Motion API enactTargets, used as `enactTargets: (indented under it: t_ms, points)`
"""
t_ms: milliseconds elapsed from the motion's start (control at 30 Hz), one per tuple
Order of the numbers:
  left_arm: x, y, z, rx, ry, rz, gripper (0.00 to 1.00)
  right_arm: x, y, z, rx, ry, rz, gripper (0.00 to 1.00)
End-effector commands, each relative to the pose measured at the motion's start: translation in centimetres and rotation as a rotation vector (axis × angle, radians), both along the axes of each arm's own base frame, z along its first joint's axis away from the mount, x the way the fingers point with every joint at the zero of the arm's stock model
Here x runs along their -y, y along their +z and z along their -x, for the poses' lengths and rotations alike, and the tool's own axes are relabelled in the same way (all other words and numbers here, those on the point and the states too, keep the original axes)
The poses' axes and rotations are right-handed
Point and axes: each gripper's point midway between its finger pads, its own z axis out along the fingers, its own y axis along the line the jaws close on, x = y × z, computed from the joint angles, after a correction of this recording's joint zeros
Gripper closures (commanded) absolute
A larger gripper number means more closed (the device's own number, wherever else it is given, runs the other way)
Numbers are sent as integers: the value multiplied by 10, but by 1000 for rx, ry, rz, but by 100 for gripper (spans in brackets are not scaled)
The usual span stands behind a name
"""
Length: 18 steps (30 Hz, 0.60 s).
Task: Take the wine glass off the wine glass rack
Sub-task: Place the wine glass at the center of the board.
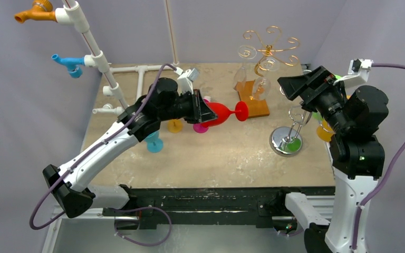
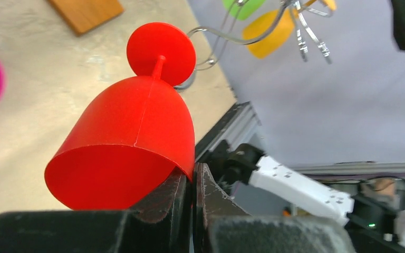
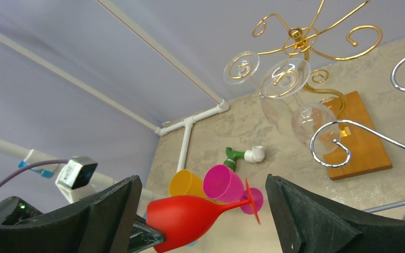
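We saw the left gripper (image 1: 209, 112) (image 2: 193, 182) near the middle of the overhead frame. Its jaws were pressed almost together on the rim of the red plastic wine glass (image 1: 222, 113) (image 2: 132, 137) (image 3: 190, 216). That glass lay on its side in the grip, stem level and round foot pointing toward frame right. The foot sat just beside the left edge of the wooden block (image 1: 254, 103) that carries the gold wire rack (image 1: 268, 50) (image 3: 303, 37). Clear glasses (image 1: 262, 87) (image 3: 311, 118) hung upside down from that gold rack.

The red glass was off the silver wire rack with a round chrome base (image 1: 280, 138) (image 3: 343, 142), which stood apart from it at centre right. The right gripper (image 1: 295, 84) (image 3: 203, 182) hung above and right of the silver rack with its jaws spread as wide as they go and nothing between them.

A pink plastic cup (image 1: 200, 126) (image 3: 224, 182) and a yellow plastic cup (image 1: 175, 125) (image 3: 185, 183) sat on the tan table (image 1: 216, 158) under the left arm.
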Motion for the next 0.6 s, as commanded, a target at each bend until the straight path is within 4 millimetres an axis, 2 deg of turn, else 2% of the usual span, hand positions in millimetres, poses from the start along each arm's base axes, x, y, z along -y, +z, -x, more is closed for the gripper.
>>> enactTargets:
  t_ms: [0,133,333,567]
  points:
    - [-37,-14,3,122,-26,-286,100,7,7,-7,30,-18,76,1]
    - [-40,-32,4,139,-64,-434,100,9,7,-15,24,-24,96,1]
    - [-14,-53,8,191,-107,-614,100,12,14,-24,27,-30,115,1]
    - [6,-89,-5,208,-148,-790,100,21,18,-29,24,-82,135,1]
